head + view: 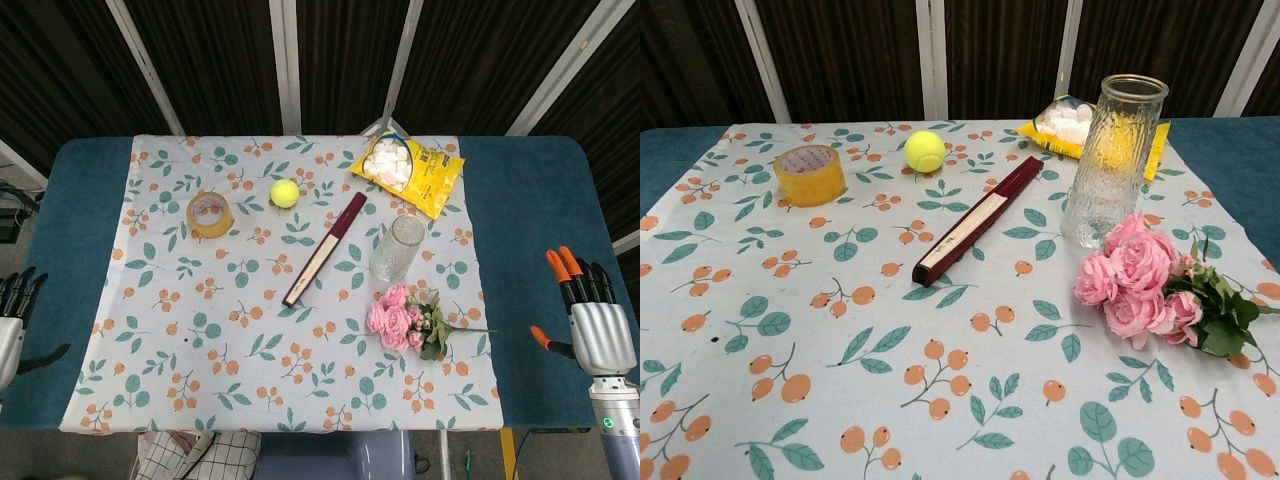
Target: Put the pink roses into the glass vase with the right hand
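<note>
Right robot hand (600, 335) spread, empty; pink roses (395, 318) lying flat, blooms left, stems right.

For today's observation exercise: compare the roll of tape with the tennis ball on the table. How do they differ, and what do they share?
The roll of tape is a ring with an open hole through its middle, while the tennis ball is a solid sphere. The tape is amber and see-through; the ball is an opaque yellow-green. The tape looks wider than the ball. The tape lies flat on one end; the ball rests on one small spot. Both sit apart from each other on the flowered cloth, towards the far side.
</note>
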You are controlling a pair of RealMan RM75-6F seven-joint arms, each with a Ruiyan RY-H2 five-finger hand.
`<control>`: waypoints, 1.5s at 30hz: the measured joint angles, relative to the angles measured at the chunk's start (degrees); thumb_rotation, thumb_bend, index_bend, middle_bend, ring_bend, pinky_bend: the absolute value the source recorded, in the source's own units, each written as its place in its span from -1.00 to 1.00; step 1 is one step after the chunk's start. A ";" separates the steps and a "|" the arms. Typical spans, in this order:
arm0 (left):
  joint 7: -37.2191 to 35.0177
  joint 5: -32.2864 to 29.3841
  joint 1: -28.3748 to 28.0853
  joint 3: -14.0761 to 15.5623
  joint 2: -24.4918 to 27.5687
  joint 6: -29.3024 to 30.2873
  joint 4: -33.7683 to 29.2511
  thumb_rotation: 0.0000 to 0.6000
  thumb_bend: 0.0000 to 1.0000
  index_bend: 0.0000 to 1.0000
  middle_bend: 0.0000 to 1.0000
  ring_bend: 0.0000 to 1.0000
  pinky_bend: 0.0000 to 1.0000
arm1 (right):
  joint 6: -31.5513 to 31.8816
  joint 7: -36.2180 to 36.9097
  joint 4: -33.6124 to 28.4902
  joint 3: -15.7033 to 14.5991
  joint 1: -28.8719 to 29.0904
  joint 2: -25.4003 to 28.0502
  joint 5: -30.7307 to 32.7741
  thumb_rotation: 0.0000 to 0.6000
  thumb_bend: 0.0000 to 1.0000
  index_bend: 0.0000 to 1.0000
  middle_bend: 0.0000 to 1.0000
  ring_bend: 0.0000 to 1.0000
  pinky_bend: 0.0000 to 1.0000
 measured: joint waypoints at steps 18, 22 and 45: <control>-1.49 -0.28 -0.95 -0.08 0.71 -1.84 -0.37 1.00 -1.00 -1.00 -1.00 -1.00 -1.00 | -0.61 0.91 -1.05 -0.63 0.20 0.59 -0.79 1.00 -0.95 -1.00 -1.00 -1.00 -1.00; -1.87 -0.10 -1.02 0.06 0.86 -1.98 -0.39 1.00 -1.00 -1.00 -1.00 -1.00 -1.00 | -0.99 1.97 -1.86 -1.10 0.33 1.09 -1.66 1.00 -0.95 -1.00 -1.00 -1.00 -1.00; -3.97 -0.44 -1.13 0.43 1.66 -2.88 -0.72 1.00 -1.00 -1.00 -1.00 -1.00 -1.00 | -21.99 -4.97 -11.64 -2.95 11.46 -1.98 -0.28 1.00 -0.95 -1.00 -0.91 -0.98 -1.00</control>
